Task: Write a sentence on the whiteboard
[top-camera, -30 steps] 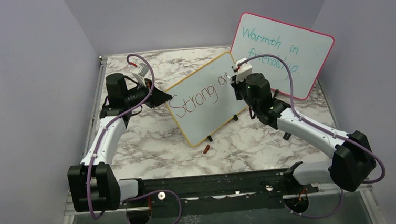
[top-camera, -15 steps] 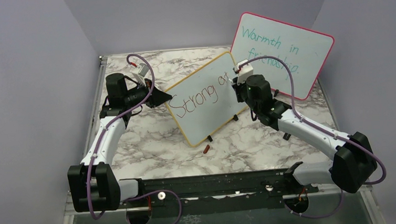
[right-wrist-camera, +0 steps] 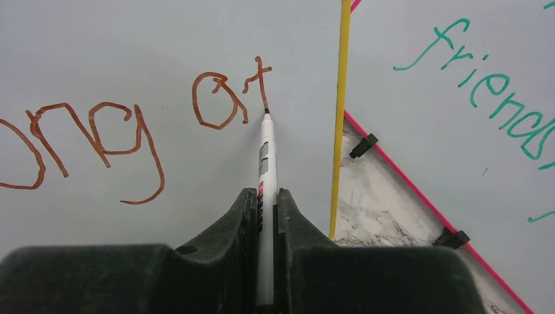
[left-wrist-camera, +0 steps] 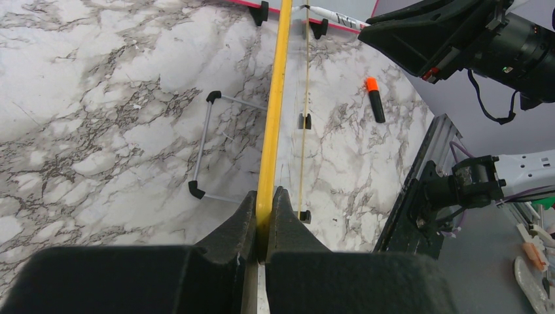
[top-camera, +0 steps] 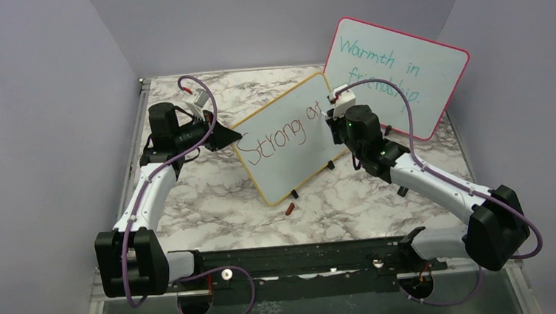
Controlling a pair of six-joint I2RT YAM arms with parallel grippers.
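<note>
left fingers (left-wrist-camera: 230, 226) clamped | right fingers (right-wrist-camera: 230, 219) clamped | both arms extended

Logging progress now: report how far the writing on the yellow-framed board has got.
Done: the sentence reads "Strong at" on the whiteboard. In hand: the right claw holds the marker, tip at the "t"; the left claw clamps the board's edge. Left: more words, seemingly.

The pink-framed board (top-camera: 431, 61) blocks passage just behind the whiteboard (top-camera: 290, 160).

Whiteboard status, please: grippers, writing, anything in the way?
Left gripper shut on whiteboard frame. Right gripper shut on marker, tip at "t". Sentence reads "Strong at". Frame close ahead.
</note>
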